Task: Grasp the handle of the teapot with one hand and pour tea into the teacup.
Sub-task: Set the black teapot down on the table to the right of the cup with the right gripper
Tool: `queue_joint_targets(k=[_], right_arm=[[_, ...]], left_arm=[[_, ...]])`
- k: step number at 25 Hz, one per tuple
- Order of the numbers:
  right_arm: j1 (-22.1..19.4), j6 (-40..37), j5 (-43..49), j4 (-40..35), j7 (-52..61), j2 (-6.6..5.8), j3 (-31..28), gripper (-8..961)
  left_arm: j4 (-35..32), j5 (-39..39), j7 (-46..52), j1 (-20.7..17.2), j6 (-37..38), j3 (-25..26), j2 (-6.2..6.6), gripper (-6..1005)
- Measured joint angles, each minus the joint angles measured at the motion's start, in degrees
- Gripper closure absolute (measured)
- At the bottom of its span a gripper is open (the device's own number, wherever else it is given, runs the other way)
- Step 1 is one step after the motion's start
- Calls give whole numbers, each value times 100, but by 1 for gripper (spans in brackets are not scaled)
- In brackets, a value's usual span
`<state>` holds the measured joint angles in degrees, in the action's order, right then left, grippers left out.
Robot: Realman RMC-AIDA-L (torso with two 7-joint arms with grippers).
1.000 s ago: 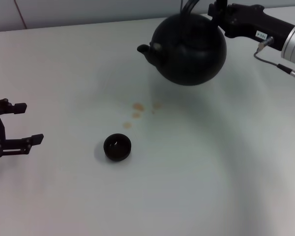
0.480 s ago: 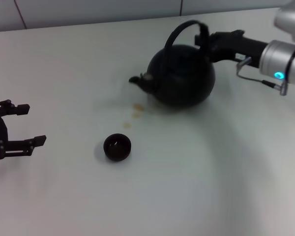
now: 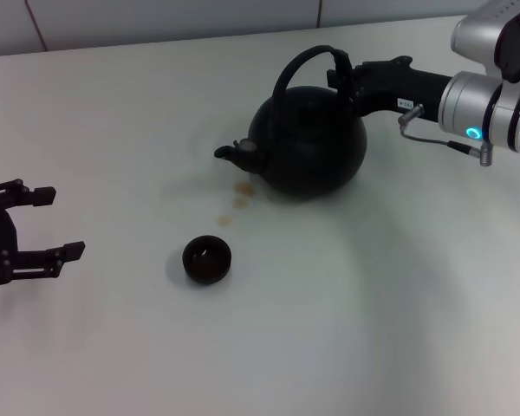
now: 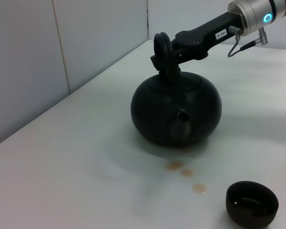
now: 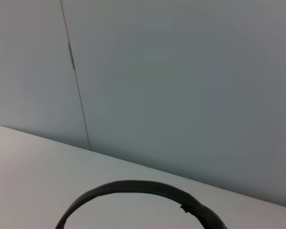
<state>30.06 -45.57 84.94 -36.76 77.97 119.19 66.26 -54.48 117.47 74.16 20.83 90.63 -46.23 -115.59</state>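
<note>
The round black teapot (image 3: 308,149) stands on the white table, its stubby spout (image 3: 236,154) pointing left toward the brownish tea stains (image 3: 239,196). My right gripper (image 3: 345,80) is shut on the thick right side of the arched handle (image 3: 305,62). The left wrist view shows the same grip on the handle (image 4: 161,50) above the teapot (image 4: 176,112). The small black teacup (image 3: 207,259) sits in front of the spout, apart from the pot, and appears again as the teacup (image 4: 252,204). My left gripper (image 3: 48,223) hangs open at the far left. Only the handle arc (image 5: 138,195) shows in the right wrist view.
Tea stains (image 4: 185,174) dot the white table (image 3: 373,329) between pot and cup. A grey panelled wall (image 4: 62,52) runs along the table's far edge.
The teapot has come down from the air and moved left, now resting on the table with its spout near the stains. The right gripper stays on the handle. The left arm barely shifted.
</note>
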Motion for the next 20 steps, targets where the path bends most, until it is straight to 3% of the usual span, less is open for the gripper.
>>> queue_joint_targets(k=[15,20], right_arm=[[-64,-24,83,-274,-69,-9,9,740],[-115,-45,84,-333,-88,-8,9,550]], left_arm=[[-81,-12,16,9,-28,1,-47,138],[-81,-15,18,25,-45,5,-60,138]])
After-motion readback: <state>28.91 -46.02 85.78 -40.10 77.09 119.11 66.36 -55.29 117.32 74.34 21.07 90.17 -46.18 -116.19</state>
